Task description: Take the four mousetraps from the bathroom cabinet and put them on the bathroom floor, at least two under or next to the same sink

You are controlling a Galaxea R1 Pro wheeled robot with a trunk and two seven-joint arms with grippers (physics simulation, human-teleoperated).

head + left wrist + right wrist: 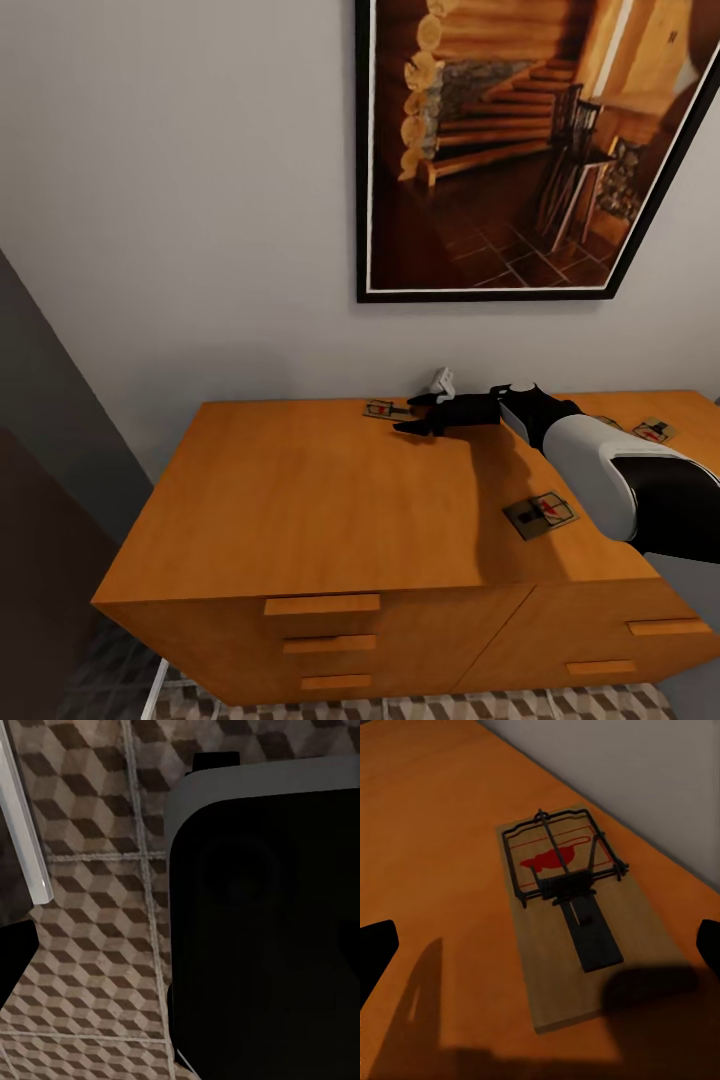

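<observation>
Looking straight down, the bathroom floor [97,945] spreads across the left half of the frame, its brown, beige and white cube tiles split by pale grout lines. A large black body with a grey rim [262,937] covers the right side. A white bar [22,825] slants down the upper left edge, and a black shape [13,960] juts in at the lower left.

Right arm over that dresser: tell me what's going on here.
The right gripper is stretched across the top of the cabinet, jaws open, lined up on the mousetrap near the wall; the right wrist view shows that trap lying flat between the fingertips, not yet gripped. Three more traps lie on the cabinet top, one near the front edge and two toward the far right. The left wrist view looks down at the bathroom floor.
</observation>
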